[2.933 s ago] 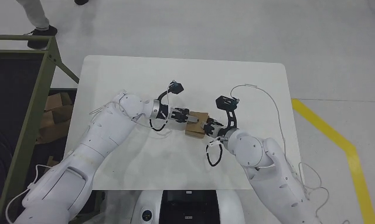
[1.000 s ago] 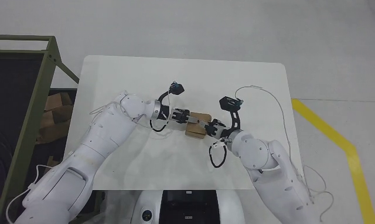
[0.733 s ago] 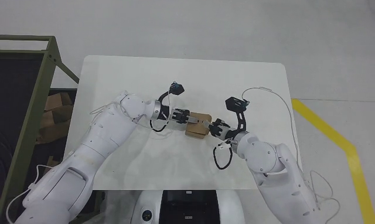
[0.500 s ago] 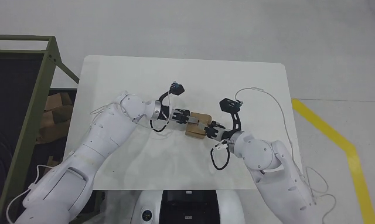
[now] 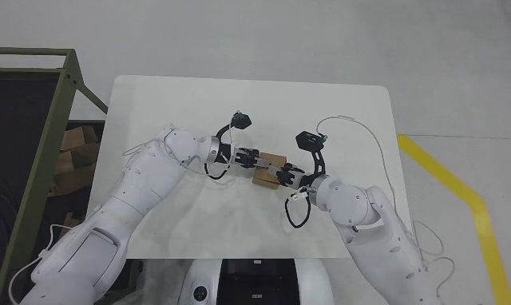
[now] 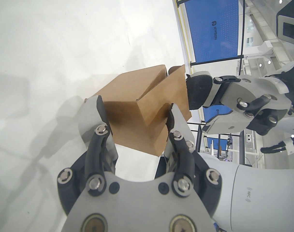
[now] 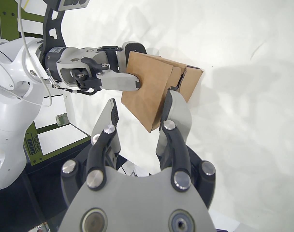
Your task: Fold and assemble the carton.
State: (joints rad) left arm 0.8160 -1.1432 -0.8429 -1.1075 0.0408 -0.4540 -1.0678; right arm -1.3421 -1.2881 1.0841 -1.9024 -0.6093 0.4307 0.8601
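A small brown carton is held just above the middle of the white table. My left gripper is shut on one end of the carton, with a finger pressed on each side. My right gripper stands open at the other end. In the right wrist view one of its fingers rests against a side flap of the carton, and the carton's lower corner hangs between the spread fingers. The left gripper clamps the far end there.
A green-framed cart holding flat cardboard pieces stands off the table's left edge. A thin white cable loops over the right part of the table. A yellow floor line runs to the right.
The right arm drew back from the carton to the right, then returned until its open gripper was against the flap again. The left gripper kept its hold in place.
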